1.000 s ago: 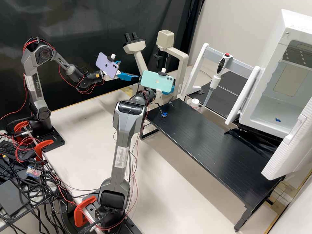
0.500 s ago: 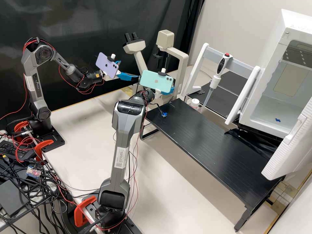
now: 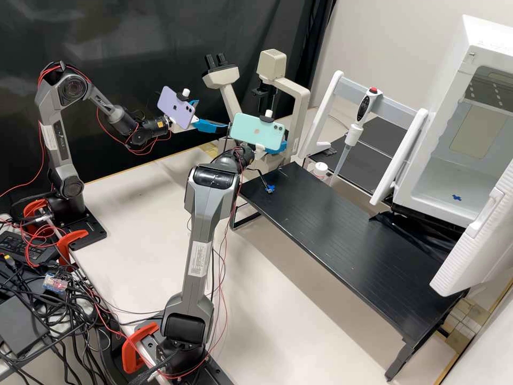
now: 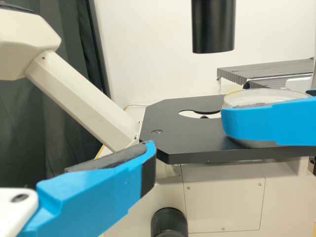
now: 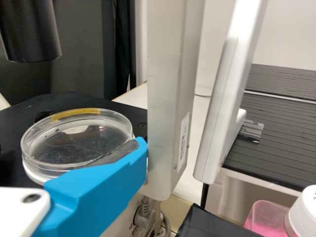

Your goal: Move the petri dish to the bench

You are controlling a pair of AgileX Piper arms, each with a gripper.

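The right gripper has its fingers clamped on the clear round petri dish, apparently just above the black microscope stage, and it's the nearer gripper to the black slatted worktop where the dish should go. That arm stretches forward, wrist low; the left gripper's fingers sit apart.
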